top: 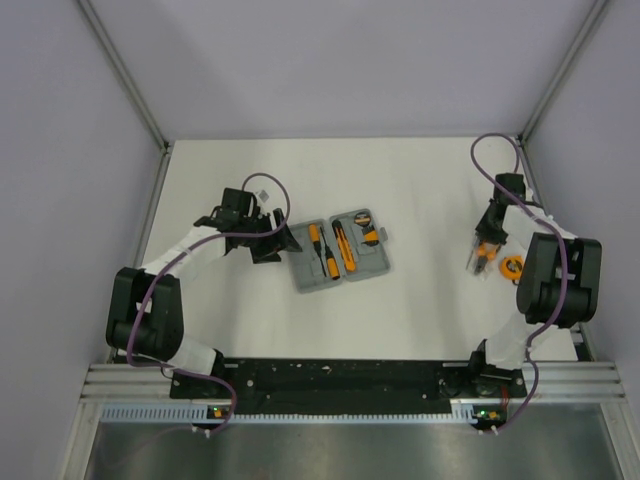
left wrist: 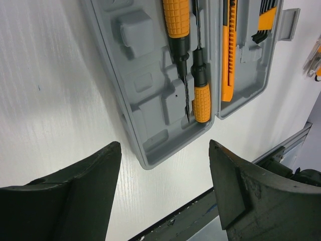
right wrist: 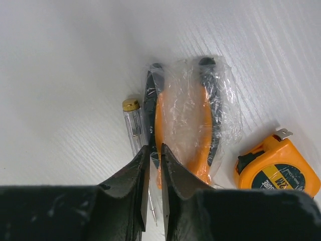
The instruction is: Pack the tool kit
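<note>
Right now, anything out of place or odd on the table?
Yes. The pliers, still in clear plastic wrap, the tape measure and a clear-handled tester lie loose on the right, well apart from the open case, which has several bare moulded slots.

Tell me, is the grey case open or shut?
Open: the case lies flat with both halves spread, screwdrivers showing in their slots.

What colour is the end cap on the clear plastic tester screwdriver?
Brass-gold end cap, clearest in the right wrist view.
</note>
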